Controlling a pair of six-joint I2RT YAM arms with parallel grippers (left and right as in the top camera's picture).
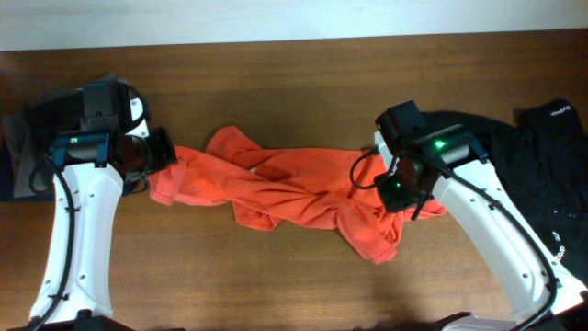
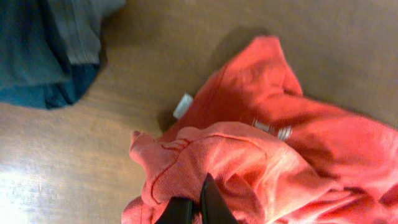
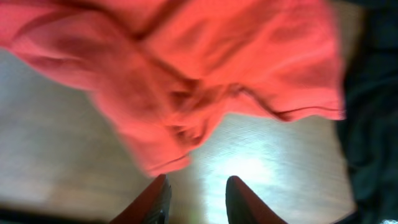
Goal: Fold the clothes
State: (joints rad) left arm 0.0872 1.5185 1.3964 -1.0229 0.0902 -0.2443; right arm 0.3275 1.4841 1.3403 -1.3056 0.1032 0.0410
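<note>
The orange-red T-shirt (image 1: 276,188) lies crumpled and stretched sideways across the middle of the table. My left gripper (image 1: 163,158) is at its left end. In the left wrist view the two dark fingers (image 2: 202,186) are pressed together with a bunched fold of the shirt (image 2: 280,143) between them. Close by on the cloth are a white tag (image 2: 183,106) and white lettering (image 2: 273,129). My right gripper (image 1: 401,204) hovers over the shirt's right end. Its fingers (image 3: 198,180) stand apart over bare wood, with the shirt's edge (image 3: 186,68) just beyond the tips and nothing between them.
A black shirt (image 1: 542,165) lies spread at the table's right side, under and beside the right arm; it shows at the edge of the right wrist view (image 3: 373,93). Dark grey and teal cloth (image 1: 23,138) is piled at the far left (image 2: 43,50).
</note>
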